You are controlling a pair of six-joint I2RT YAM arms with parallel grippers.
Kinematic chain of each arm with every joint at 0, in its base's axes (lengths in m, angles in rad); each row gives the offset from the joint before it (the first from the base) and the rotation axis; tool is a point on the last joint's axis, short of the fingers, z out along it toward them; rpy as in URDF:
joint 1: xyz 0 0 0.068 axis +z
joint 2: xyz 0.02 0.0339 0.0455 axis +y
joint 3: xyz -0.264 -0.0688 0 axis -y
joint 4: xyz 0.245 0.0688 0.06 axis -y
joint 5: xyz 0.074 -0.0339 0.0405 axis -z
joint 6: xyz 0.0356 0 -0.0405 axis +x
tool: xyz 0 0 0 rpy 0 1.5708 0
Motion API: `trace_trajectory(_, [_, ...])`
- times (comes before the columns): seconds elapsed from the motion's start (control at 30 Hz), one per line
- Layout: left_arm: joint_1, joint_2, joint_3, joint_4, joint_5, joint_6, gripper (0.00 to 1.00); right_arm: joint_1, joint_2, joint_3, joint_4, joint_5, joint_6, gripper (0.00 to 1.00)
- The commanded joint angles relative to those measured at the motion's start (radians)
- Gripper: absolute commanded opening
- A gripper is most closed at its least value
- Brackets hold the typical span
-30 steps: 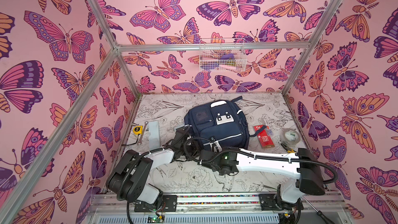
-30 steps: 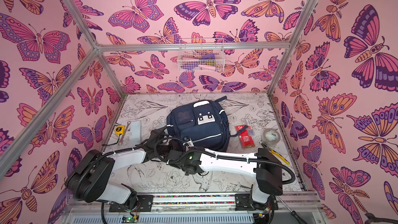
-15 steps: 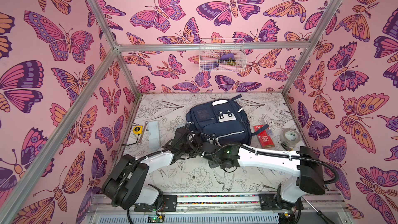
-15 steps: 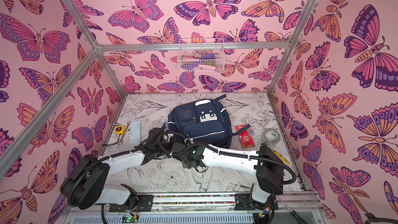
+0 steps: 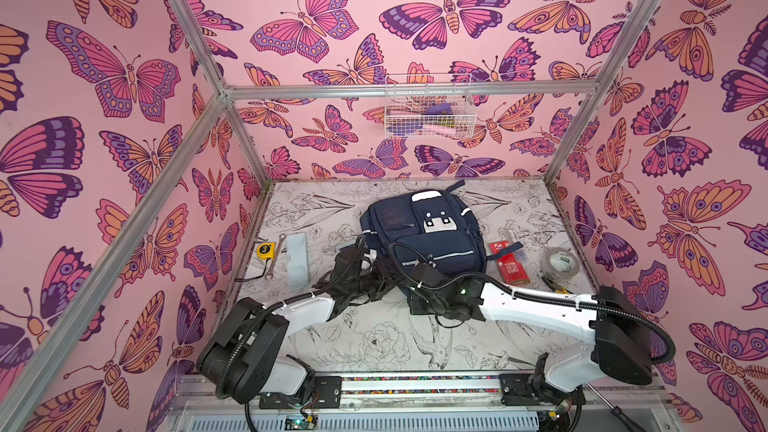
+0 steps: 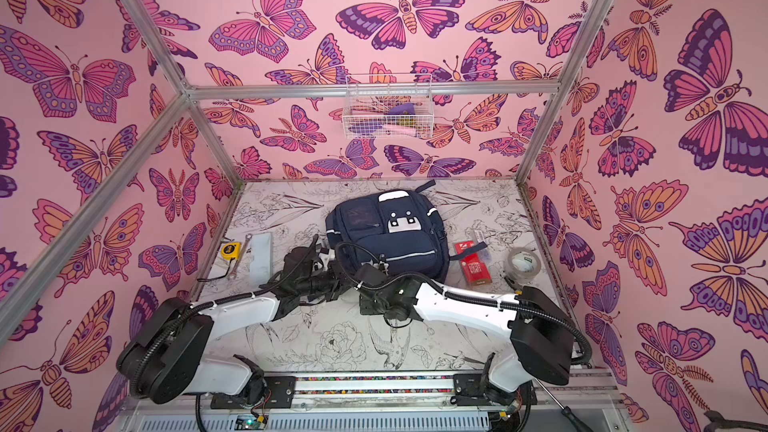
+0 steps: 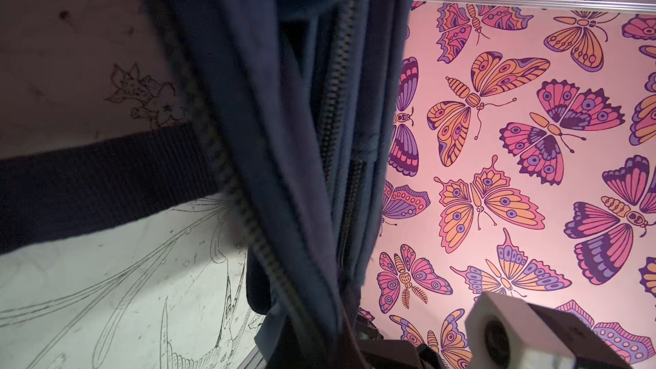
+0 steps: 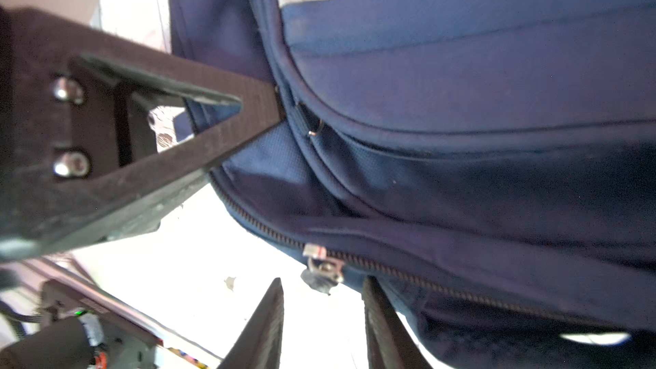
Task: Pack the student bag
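table point(image 5: 374, 347), floral print | student bag point(image 5: 419, 238) | tape measure point(image 5: 265, 250) | red box point(image 5: 511, 268) | tape roll point(image 5: 560, 264)

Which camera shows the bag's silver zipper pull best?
Right wrist view: the zipper pull is close and sharp on the student bag. Left wrist shows only zipper teeth; in both top views it cannot be made out.

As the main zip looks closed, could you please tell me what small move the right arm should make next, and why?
Probably ease the right gripper forward and close on the zipper pull. Its jaws stand open with the pull at the mouth of the gap, and the left gripper appears to pinch the student bag, which looks zipped shut.
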Motion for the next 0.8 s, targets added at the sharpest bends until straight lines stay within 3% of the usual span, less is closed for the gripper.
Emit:
trace_trajectory(0.0, [-0.011, -0.004, 0.001, 0.137, 0.041, -0.004, 0.0, -0.017, -0.016, -0.025, 0.121, -0.011, 0.028, 0.38])
trace_trajectory(0.47, [-0.02, 0.024, 0.001, 0.177, 0.045, -0.021, 0.0, -0.051, -0.075, -0.19, 0.384, 0.034, 0.057, 0.34])
trace_trajectory(0.77, [-0.027, 0.031, 0.001, 0.186, 0.047, -0.022, 0.0, -0.057, -0.056, -0.293, 0.63, 0.008, -0.031, 0.29])
